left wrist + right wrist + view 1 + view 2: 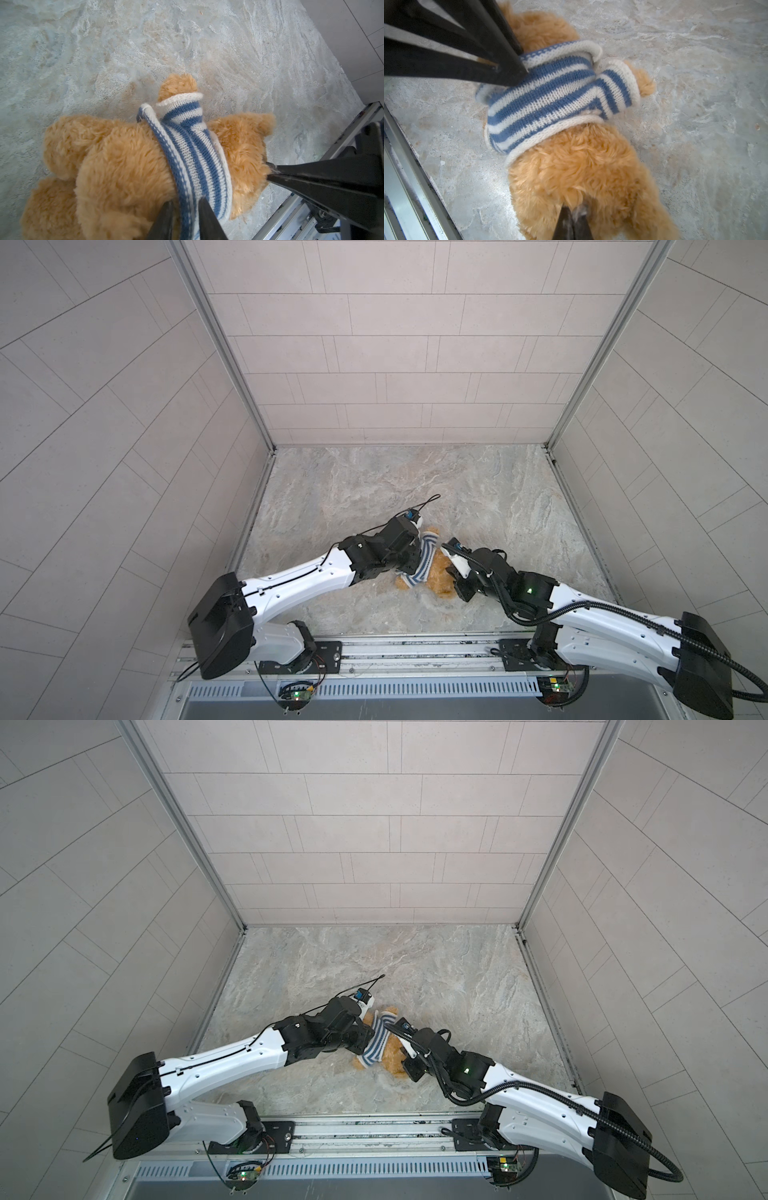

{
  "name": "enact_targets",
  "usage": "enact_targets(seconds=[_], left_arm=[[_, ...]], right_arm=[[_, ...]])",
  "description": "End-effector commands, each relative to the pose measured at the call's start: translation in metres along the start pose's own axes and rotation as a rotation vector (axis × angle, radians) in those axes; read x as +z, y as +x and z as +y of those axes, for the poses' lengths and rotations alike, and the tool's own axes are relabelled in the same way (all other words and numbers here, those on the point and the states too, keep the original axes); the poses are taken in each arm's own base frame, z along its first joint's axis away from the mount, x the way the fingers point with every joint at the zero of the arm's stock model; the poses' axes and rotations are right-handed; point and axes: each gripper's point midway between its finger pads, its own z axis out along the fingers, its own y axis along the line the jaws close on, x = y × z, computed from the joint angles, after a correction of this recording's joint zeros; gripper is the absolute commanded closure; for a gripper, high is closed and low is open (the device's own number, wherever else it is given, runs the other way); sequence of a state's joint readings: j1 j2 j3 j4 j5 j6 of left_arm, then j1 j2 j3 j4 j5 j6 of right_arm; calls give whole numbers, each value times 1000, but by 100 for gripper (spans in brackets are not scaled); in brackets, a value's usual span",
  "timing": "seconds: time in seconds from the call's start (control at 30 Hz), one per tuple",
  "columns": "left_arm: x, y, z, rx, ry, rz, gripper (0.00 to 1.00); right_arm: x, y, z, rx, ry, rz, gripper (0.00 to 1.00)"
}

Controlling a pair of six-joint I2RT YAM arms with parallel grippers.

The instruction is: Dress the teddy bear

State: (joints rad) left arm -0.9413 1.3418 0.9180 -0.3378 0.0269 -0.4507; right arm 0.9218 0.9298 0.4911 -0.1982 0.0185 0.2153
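Marble-look slab (374, 489), veined grey and beige, floors a booth of matte tiled walls (395, 364), and both white-and-black arms bend low over its near half. Left arm (291, 585) reaches in from 8 o'clock, right arm (602, 610) from 4 o'clock, wrists nearly meeting.

Between them, toward 6 o'clock on the slab in both top views, lies the teddy bear (440, 578), shaggy golden plush, flat on the stone. Around its upper body sits a striped sweater (422, 560), ribbed knit in blue and white with rolled cream edges. One furry paw (178, 85) pokes out of a sleeve.

Left gripper (185, 202) is at the bear's 9 o'clock. Its tapered black fingers stand a little apart, and the knit band fills the gap, pinched. Right gripper (574, 209) is at the bear's 3 o'clock, jaws pressed together, tips buried in the fur below the sweater's hem. Whether they catch a tuft, can't tell.
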Motion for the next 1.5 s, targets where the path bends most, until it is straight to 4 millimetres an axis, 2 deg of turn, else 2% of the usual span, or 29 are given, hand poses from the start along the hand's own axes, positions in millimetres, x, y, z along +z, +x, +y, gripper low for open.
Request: enact_targets(seconds=[0.0, 0.07, 0.17, 0.3, 0.4, 0.57, 0.93, 1.03, 1.17, 1.33, 1.47], left_arm=[[2, -4, 2, 24, -31, 1, 76], [5, -3, 3, 25, -38, 4, 79], [3, -5, 1, 20, -27, -8, 91], [-8, -10, -6, -6, 32, -42, 100], [-20, -15, -6, -64, 112, -84, 100], [-36, -15, 19, -170, 148, -138, 100], [-37, -3, 69, -357, 151, -196, 100], [-34, -4, 66, -335, 170, -193, 100], [-28, -2, 47, -240, 179, -157, 100], [-17, 4, 55, -234, 126, -125, 100], [-20, 0, 49, -220, 151, -138, 93]], right_arm=[[-3, -11, -1, -17, 18, -38, 100], [-4, -11, -2, -18, 24, -40, 100], [-6, -11, -5, -16, 35, -46, 100], [-9, -7, -12, -13, 71, -41, 100], [-11, 0, -24, 5, 138, -38, 100], [-15, 7, -34, 39, 173, -46, 100], [-17, 11, -35, 31, 171, -35, 100], [-17, 9, -33, 31, 162, -39, 100], [-15, 4, -28, 33, 138, -51, 100], [-14, -4, -24, 24, 116, -63, 100], [-14, -12, -15, 14, 69, -89, 100]])
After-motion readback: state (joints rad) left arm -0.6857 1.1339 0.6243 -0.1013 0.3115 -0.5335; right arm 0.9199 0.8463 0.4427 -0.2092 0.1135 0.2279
